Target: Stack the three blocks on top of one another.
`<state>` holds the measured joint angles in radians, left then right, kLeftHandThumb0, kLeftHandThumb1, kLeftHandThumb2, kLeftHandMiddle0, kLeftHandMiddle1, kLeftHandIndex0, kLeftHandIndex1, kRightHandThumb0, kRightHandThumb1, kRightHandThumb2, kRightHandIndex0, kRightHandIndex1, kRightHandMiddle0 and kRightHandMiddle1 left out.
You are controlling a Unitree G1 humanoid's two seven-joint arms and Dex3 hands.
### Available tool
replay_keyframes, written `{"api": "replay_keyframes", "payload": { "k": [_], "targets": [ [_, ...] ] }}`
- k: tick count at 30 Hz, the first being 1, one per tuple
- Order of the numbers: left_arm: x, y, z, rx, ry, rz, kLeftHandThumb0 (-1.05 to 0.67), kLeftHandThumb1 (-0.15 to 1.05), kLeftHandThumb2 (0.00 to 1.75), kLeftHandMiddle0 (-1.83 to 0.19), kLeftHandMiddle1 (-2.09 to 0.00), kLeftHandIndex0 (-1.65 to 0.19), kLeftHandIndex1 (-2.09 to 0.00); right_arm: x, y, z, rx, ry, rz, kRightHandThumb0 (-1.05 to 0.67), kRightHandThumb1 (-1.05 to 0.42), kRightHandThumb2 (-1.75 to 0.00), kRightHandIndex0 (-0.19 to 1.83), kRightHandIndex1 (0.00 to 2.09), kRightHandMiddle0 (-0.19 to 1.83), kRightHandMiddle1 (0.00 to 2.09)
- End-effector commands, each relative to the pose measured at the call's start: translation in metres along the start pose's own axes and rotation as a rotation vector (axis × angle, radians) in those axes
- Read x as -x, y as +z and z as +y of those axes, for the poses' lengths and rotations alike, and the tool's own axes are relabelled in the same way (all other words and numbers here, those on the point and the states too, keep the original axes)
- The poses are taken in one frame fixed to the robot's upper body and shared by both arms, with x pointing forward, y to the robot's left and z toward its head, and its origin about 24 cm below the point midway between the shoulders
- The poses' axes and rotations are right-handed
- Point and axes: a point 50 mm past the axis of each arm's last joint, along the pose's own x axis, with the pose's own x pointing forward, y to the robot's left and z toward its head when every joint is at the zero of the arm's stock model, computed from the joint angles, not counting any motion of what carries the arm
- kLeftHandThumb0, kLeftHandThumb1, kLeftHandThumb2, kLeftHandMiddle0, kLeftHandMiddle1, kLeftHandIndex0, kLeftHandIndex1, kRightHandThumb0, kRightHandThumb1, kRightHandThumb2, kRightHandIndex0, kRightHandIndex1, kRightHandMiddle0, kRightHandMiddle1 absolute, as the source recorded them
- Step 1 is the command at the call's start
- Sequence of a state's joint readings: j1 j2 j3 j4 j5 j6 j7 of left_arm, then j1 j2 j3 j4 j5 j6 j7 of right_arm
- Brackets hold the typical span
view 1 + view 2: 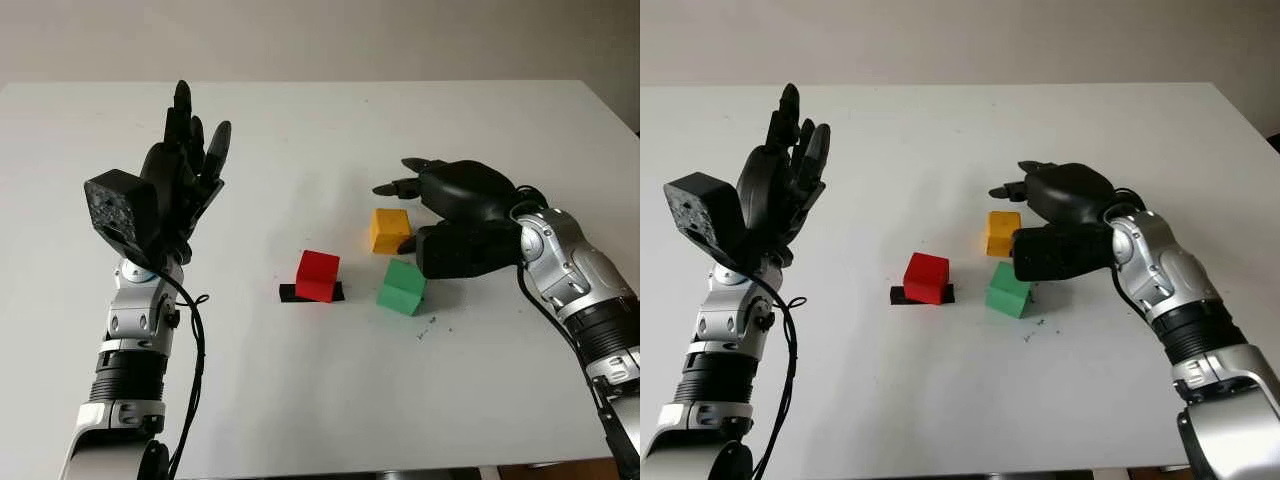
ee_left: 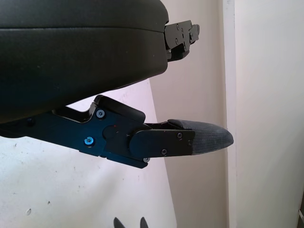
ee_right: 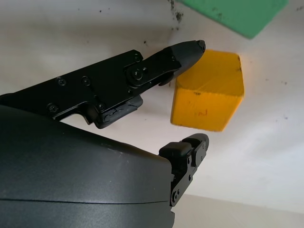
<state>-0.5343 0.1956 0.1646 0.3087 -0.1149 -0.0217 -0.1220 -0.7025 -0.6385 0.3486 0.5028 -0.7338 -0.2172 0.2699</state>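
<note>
Right robot hand [image 1: 425,185] open around yellow block [image 1: 389,230].

A white table [image 1: 300,400] spreads beneath a pale wall [image 1: 300,40] at its far edge, with a small flat black strip [image 1: 290,293] lying near the table's middle and dark specks [image 1: 432,325] nearby.
</note>
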Motion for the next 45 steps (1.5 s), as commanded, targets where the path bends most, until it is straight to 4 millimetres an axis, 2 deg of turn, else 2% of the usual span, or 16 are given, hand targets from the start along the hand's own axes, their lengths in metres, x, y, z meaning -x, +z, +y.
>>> {"api": "replay_keyframes", "payload": {
  "k": [1, 12, 13, 15, 17, 19, 34, 41, 45],
  "targets": [
    [0.002, 0.002, 0.002, -0.008, -0.002, -0.006, -0.69, 1.05, 0.42, 0.19, -0.02, 0.19, -0.03, -0.002, 0.002, -0.006, 0.013, -0.02, -0.011, -0.63, -0.94, -0.06, 0.15, 0.07, 0.5, 0.08],
    [0.002, 0.002, 0.002, -0.002, -0.002, -0.009, -0.68, 1.05, 0.42, 0.19, -0.01, 0.19, -0.02, -0.004, 0.002, 0.0, -0.032, -0.061, -0.025, -0.57, -0.93, -0.05, 0.21, 0.08, 0.66, 0.18],
    [0.002, 0.002, 0.002, -0.002, -0.001, -0.008, -0.68, 1.05, 0.42, 0.19, -0.01, 0.19, -0.02, -0.004, 0.003, 0.0, -0.045, -0.071, -0.026, -0.54, -0.94, -0.05, 0.23, 0.07, 0.65, 0.31],
    [0.002, 0.002, 0.002, -0.008, -0.003, -0.004, -0.67, 1.05, 0.43, 0.19, -0.01, 0.19, -0.02, -0.004, 0.003, 0.0, -0.062, -0.09, -0.028, -0.48, -0.96, -0.05, 0.27, 0.06, 0.44, 0.94],
    [0.002, 0.002, 0.003, -0.018, -0.008, -0.004, -0.67, 1.05, 0.44, 0.19, -0.01, 0.19, -0.01, -0.003, 0.003, -0.001, -0.063, -0.115, -0.036, -0.43, -0.97, -0.05, 0.31, 0.07, 0.39, 1.21],
    [0.002, 0.001, 0.003, -0.011, -0.01, -0.004, -0.67, 1.05, 0.44, 0.19, 0.0, 0.19, -0.01, -0.003, 0.003, -0.003, -0.052, -0.132, -0.039, -0.4, -0.98, -0.06, 0.33, 0.07, 0.36, 1.33],
    [0.002, 0.0, 0.0, -0.032, -0.004, 0.007, -0.7, 1.05, 0.4, 0.19, 0.0, 0.19, -0.03, -0.004, -0.003, -0.016, -0.024, -0.214, -0.009, -0.37, -0.96, -0.05, 0.41, 0.08, 0.43, 1.27],
    [0.002, 0.001, 0.0, -0.025, -0.002, 0.003, -0.7, 1.05, 0.4, 0.19, -0.01, 0.19, -0.04, -0.006, 0.0, -0.05, -0.105, -0.236, -0.027, -0.37, -0.95, -0.05, 0.39, 0.06, 0.45, 1.28],
    [0.002, 0.002, -0.001, -0.029, -0.005, 0.0, -0.69, 1.05, 0.41, 0.19, -0.01, 0.18, -0.04, -0.008, 0.011, -0.076, -0.308, -0.233, -0.085, -0.34, -0.93, -0.05, 0.39, 0.06, 0.44, 1.3]
  ]
}}
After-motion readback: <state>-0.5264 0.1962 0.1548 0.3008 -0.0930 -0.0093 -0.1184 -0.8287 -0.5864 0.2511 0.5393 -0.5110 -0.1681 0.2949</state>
